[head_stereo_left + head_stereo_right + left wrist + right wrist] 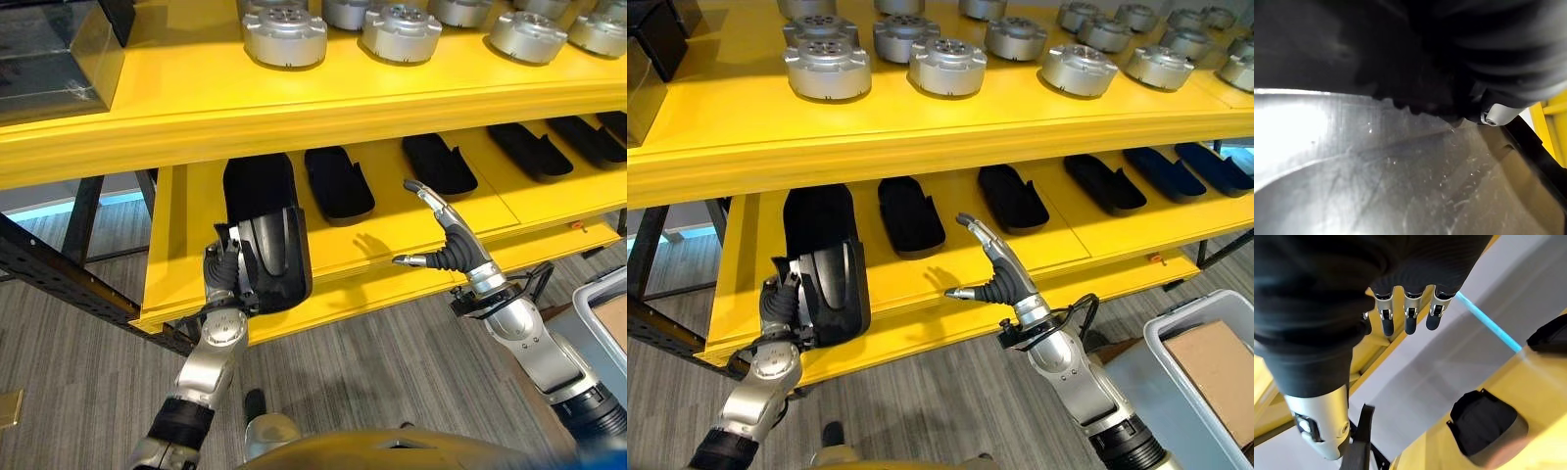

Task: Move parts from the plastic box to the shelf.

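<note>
Under me the floor (88, 323) is grey, with thin stripes like wood planks. In front of me stands a big yellow rack (323, 98) with one board up high and one lower down. A black metal leg (80, 217) holds it up on my left side, and a black bar with little holes (49, 269) runs slanting along the floor side. A thin bright blue line (59, 208) lies on the ground behind the leg.
</note>
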Controlling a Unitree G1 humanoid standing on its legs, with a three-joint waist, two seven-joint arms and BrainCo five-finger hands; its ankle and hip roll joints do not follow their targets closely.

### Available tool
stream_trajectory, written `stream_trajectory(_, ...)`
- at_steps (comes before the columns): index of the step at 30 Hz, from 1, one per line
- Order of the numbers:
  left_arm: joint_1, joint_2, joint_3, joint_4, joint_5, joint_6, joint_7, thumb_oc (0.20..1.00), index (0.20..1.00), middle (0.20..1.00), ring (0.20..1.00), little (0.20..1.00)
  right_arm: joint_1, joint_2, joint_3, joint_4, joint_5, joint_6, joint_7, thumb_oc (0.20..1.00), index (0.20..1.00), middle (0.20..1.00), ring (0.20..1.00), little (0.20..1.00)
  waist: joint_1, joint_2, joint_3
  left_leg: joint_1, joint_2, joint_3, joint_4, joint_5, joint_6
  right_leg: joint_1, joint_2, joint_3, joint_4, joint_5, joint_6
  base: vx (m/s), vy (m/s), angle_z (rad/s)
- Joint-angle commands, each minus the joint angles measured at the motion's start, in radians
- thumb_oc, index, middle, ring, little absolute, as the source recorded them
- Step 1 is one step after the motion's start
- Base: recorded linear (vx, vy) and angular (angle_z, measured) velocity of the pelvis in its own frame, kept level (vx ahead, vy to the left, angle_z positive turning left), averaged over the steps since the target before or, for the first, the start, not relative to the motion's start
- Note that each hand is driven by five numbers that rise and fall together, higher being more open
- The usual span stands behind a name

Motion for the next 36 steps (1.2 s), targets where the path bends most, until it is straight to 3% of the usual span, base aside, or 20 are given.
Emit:
stream_trajectory(1,-0.196,-0.01,0.036,0.11,-0.01,-0.04,0.098,0.2,0.2,0.2,0.2,0.2,-0.14,-0.001,0.025,-0.03,0.036,-0.031,0.013,1.0,1.0,1.0,1.0,1.0,-0.013,-0.007,0.038,-0.016,0.01,0.011,0.07,-0.037,0.016,-0.144,0.102,0.048,0.179,-0.047,-0.1,-0.07,-0.002,0.0)
stream_trajectory(4,-0.302,-0.004,0.029,0.2,0.016,-0.054,0.155,0.2,0.2,0.2,0.2,0.2,-0.21,-0.002,0.05,-0.012,0.025,-0.02,0.012,1.0,1.0,1.0,1.0,1.0,-0.025,-0.012,0.072,-0.064,0.015,0.006,0.101,-0.037,0.012,-0.189,0.107,0.066,0.204,-0.051,-0.1,-0.16,-0.007,-0.07)
stream_trajectory(5,-0.406,0.032,0.031,0.292,0.019,-0.058,0.178,0.2,0.2,0.2,0.2,0.2,-0.262,-0.009,0.058,0.004,0.026,-0.007,-0.01,1.0,1.0,1.0,1.0,1.0,-0.035,-0.017,0.11,-0.107,0.017,0.0,0.129,-0.038,0.008,-0.222,0.111,0.08,0.216,-0.051,-0.1,-0.21,-0.001,-0.08)
stream_trajectory(14,-0.609,0.157,0.033,0.507,0.072,-0.046,0.252,0.2,0.2,0.2,0.2,0.2,-0.358,-0.057,0.049,-0.017,0.043,0.024,-0.009,1.0,1.0,1.0,1.0,1.0,-0.074,-0.025,0.21,-0.197,0.005,0.005,0.174,-0.046,0.007,-0.316,0.119,0.12,0.238,-0.046,-0.105,-0.11,0.043,-0.03)
stream_trajectory(24,-0.614,0.285,0.053,0.558,0.153,0.018,0.27,0.2,0.2,0.2,0.2,0.2,-0.334,-0.132,-0.004,-0.042,0.048,0.026,-0.011,1.0,1.0,1.0,1.0,1.0,-0.086,-0.017,0.256,-0.256,-0.009,0.003,0.223,-0.061,0.014,-0.384,0.108,0.145,0.282,-0.053,-0.108,-0.04,0.045,-0.02)
stream_trajectory(32,-0.615,0.392,0.047,0.621,0.218,0.093,0.227,0.2,0.2,0.2,0.2,0.2,-0.339,-0.199,-0.03,-0.056,0.063,0.043,0.021,1.0,1.0,1.0,1.0,1.0,-0.1,0.01,0.267,-0.263,-0.026,0.013,0.235,-0.068,0.024,-0.412,0.091,0.161,0.299,-0.05,-0.103,-0.01,0.101,-0.03)
stream_trajectory(36,-0.633,0.426,0.049,0.663,0.187,0.113,0.216,0.2,0.2,0.2,0.2,0.2,-0.341,-0.219,-0.038,-0.052,0.057,0.049,0.031,1.0,1.0,1.0,1.0,1.0,-0.11,0.023,0.273,-0.268,-0.038,0.017,0.249,-0.078,0.031,-0.422,0.08,0.172,0.301,-0.045,-0.097,0.0,0.108,-0.05)
